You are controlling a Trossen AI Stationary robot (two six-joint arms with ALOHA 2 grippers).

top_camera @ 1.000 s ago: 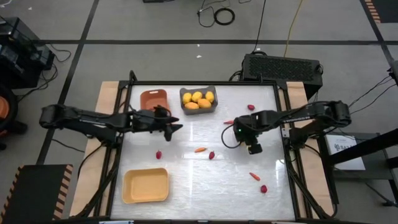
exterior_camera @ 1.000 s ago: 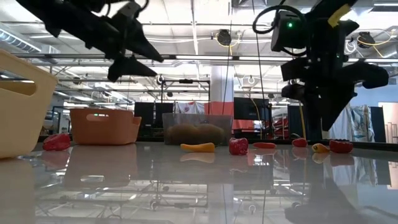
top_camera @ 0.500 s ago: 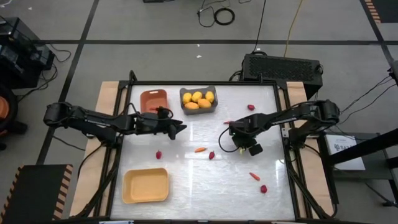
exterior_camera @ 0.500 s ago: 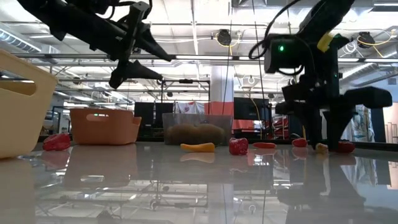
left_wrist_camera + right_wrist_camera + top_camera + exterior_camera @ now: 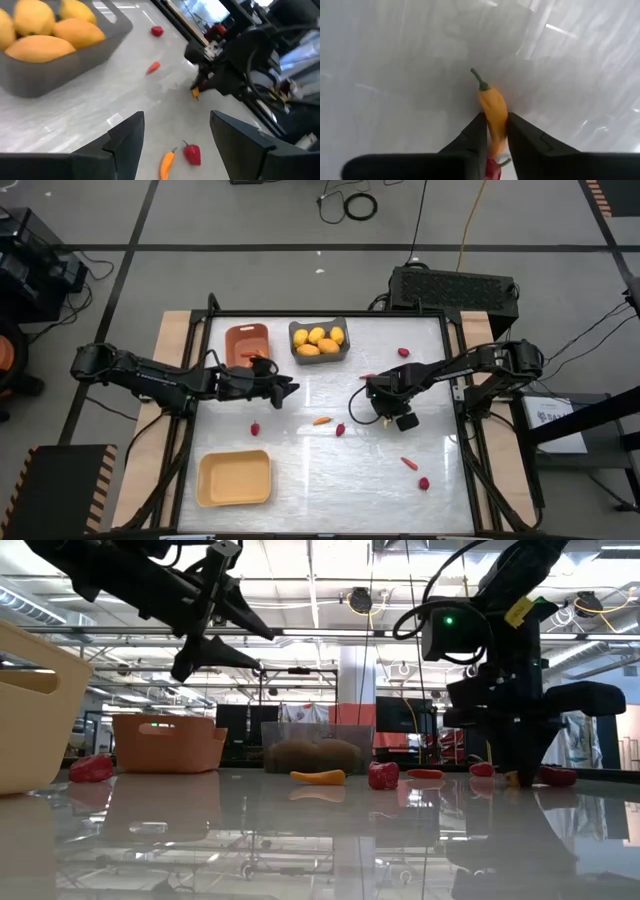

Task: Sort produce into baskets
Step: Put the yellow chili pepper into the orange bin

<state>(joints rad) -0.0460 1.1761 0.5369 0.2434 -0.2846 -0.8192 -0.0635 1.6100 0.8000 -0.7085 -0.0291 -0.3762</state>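
Note:
My right gripper (image 5: 374,402) stands at the table's middle right, its fingers down at the tabletop and shut on a small yellow-orange pepper with a green stem (image 5: 492,107). The pepper also shows in the low view (image 5: 512,778). My left gripper (image 5: 288,388) is open and empty, raised above the table (image 5: 250,640) near the baskets. The dark grey basket (image 5: 345,352) holds several yellow fruits (image 5: 318,340). The orange-brown basket (image 5: 246,338) stands left of it. The pale yellow basket (image 5: 234,478) stands at the near left. My right gripper pinches the yellow-orange pepper between its two fingers (image 5: 475,132), on the pepper's end away from the stem (image 5: 496,131). The fingers come from above, pointing down. The stem end (image 5: 479,80) sticks out beyond the fingertips. The pepper lies on the tabletop.
Loose pieces lie on the white table: an orange pepper (image 5: 322,420), red pieces (image 5: 340,429) (image 5: 255,428) (image 5: 404,352) (image 5: 424,483), and orange-red ones (image 5: 409,463) (image 5: 367,376). A red piece lies just behind my right fingers (image 5: 492,170).
My right gripper has come down to the tabletop over the yellow-orange pepper. In the low view its fingers have drawn together around the pepper.

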